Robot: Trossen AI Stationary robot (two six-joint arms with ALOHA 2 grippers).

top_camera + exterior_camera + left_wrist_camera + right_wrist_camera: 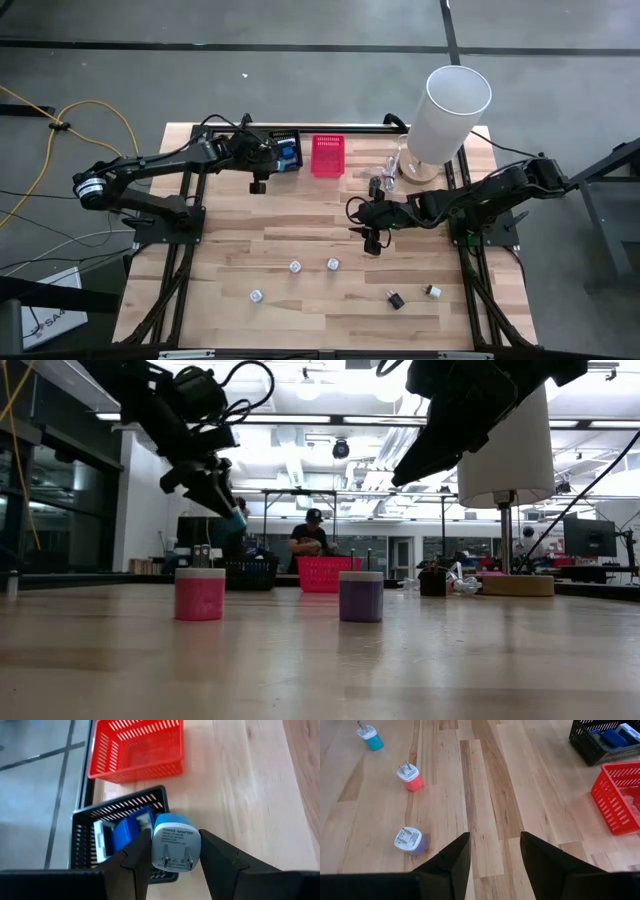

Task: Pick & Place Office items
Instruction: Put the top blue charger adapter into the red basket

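We start with the big wooden table (250,250). Both arms reach over it. At the far edge sit a black basket (85,837) and a red basket (135,745), side by side. A tall white tube (445,110) stands near the far right corner.

Our left gripper (172,857) hangs over the black basket and holds a small blue plug (175,847) tight between its two fingers. The plug is white on its flat end, with two metal prongs and tiny writing, and blue on its body. Other blue things already lie in that basket.

We think the step now is to drop this plug in. To do it well, we should bring the plug right over the middle of the basket, not over its edge, go down a little, then let go. If we let go too soon, it could hit the rim and fall onto the table.

Our right gripper (492,865) waits over the middle of the table, its fingers apart and holding nothing.

More small plugs stand on the table: a purple plug (410,841), a pink plug (410,777) and a teal plug (371,737). They are well apart from each other.
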